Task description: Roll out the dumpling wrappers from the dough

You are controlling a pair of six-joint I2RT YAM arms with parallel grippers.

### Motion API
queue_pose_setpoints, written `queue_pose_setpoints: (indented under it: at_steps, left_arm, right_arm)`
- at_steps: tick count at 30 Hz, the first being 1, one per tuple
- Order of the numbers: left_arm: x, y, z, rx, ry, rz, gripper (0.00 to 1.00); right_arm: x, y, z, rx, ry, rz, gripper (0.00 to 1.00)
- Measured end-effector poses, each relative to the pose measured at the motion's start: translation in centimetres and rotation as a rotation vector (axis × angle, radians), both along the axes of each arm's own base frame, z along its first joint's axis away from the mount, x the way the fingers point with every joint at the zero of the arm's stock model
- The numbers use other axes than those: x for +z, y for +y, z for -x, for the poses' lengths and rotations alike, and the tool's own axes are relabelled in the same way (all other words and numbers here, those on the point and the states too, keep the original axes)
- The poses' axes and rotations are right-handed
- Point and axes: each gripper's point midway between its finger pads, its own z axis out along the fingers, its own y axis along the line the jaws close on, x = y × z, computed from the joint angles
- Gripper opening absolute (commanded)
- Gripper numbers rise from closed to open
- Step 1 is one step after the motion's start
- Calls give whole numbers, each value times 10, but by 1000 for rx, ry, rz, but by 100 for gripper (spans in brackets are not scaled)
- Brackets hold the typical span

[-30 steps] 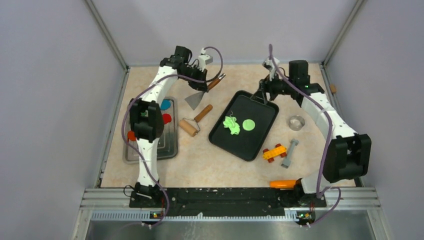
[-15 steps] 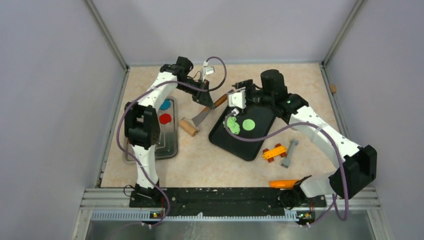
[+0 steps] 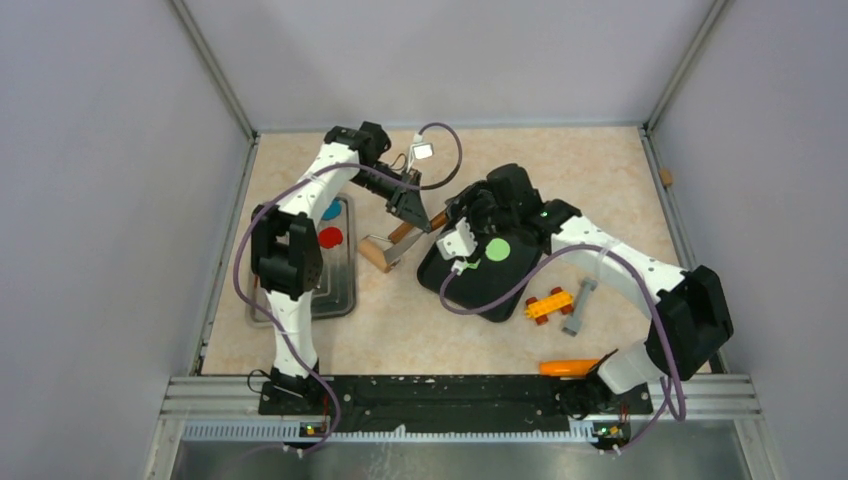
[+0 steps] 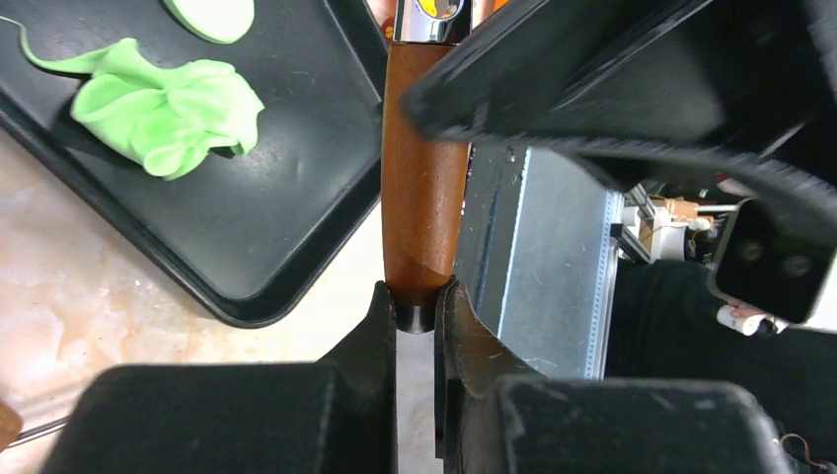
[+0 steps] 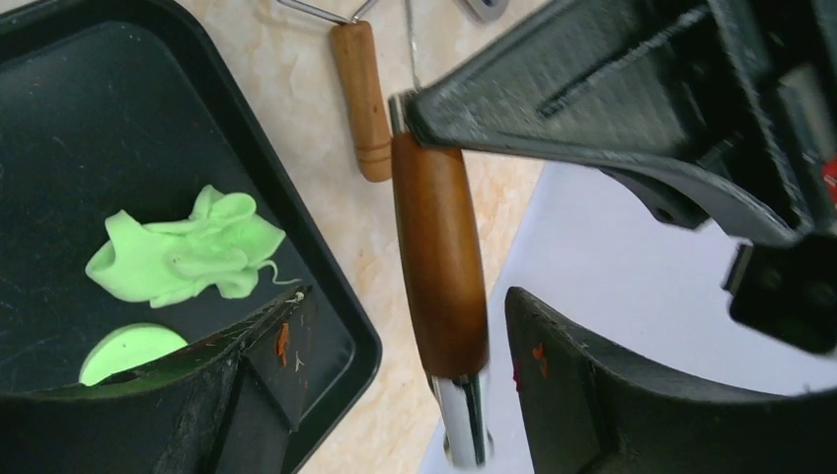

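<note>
**Lime-green dough and one wrapper on black tray; scraper between both grippers**

- Dough: crumpled, ragged scrap w/ a thin tail, lying inside the black tray, left part. In top view mostly hidden under the right wrist.
- Dumpling wrapper: flat round green disc, inside the tray nr its middle, just beside the scrap, narrow gap between them.
- Scraper: brown wooden handle, steel blade. Held off the table just outside the tray's left edge.
- Left gripper: jaws narrow, pinched on the blade end of the scraper handle.
- Right gripper: jaws wide, one finger each side of the same handle, nr its butt end. Neither pad seen touching the wood.
- Rolling pin: wood, on the table left of the tray, apart from it.
- Metal tray: well left of the black tray. Holds a blue disc and a red disc.
- Toy car: orange/yellow, just beside the tray's near-right corner.
- Grey piece: right of the car. Kind cannot be told.
- Orange item: well nearer than the tray, by the right arm's base.
</note>
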Motion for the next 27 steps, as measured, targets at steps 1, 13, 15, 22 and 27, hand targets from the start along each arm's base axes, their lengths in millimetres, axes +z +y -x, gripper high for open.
queue_pose_setpoints:
  at_steps: [1,13,15,22,27]
  left_arm:
    - [1,-1,3,-9,4,1,0]
    - [8,-2,14,-34,21,-12,48]
    - [10,-2,9,-19,-6,-21,58]
    - [37,20,-13,142,-318,13,79]
    - [71,14,-19,173,-447,98,81]
  right_arm:
    - [-5,3,0,5,-6,6,69]
    - [-15,19,1,-27,59,-3,0]
    - [-15,16,7,-64,143,2,0]
    - [-29,-7,44,-231,521,29,0]
    - [-50,-35,52,-430,864,14,0]
